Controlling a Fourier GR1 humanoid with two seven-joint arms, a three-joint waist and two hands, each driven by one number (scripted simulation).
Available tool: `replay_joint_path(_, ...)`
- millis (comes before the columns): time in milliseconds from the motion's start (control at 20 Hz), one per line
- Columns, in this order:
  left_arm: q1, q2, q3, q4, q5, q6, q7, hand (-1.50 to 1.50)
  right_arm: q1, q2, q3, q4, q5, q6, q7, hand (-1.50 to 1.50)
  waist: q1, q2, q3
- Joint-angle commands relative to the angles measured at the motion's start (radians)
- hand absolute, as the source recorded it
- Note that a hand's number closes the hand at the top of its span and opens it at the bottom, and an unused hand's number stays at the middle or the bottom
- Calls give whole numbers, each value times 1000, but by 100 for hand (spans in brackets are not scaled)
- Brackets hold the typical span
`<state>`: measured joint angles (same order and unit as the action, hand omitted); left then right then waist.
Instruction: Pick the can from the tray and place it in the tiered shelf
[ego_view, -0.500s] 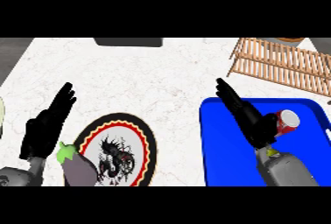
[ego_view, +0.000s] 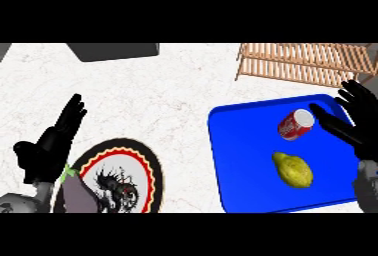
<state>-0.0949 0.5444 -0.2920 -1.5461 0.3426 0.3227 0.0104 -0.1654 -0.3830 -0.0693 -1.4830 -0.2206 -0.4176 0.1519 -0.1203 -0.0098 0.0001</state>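
Red can (ego_view: 297, 124), white-ended, lying on its side in the blue tray (ego_view: 236, 150) above a pear (ego_view: 293, 169); right hand (ego_view: 358, 127) open just beside it, fingers straight, probably set to close round it; left hand (ego_view: 50, 147) open, resting at left; tiered shelf (ego_view: 310, 62) stands beyond on the bench (ego_view: 162, 90).

Tiered shelf (ego_view: 306, 65) partly off-frame right.
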Motion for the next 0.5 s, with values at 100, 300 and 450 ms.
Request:
replay_joint_path(100,10,-31,-34,1,-28,5,-35,0,144,-47,-209,151,211,-438,-15,-150,14,17,-4)
replay_joint_path(300,-58,-76,-75,39,-67,13,-19,0,199,129,-266,39,214,-637,-186,-150,56,9,1)
replay_joint_path(450,-93,-127,-105,78,-111,23,-25,0,348,214,-270,-196,126,-543,-306,-150,73,5,0)
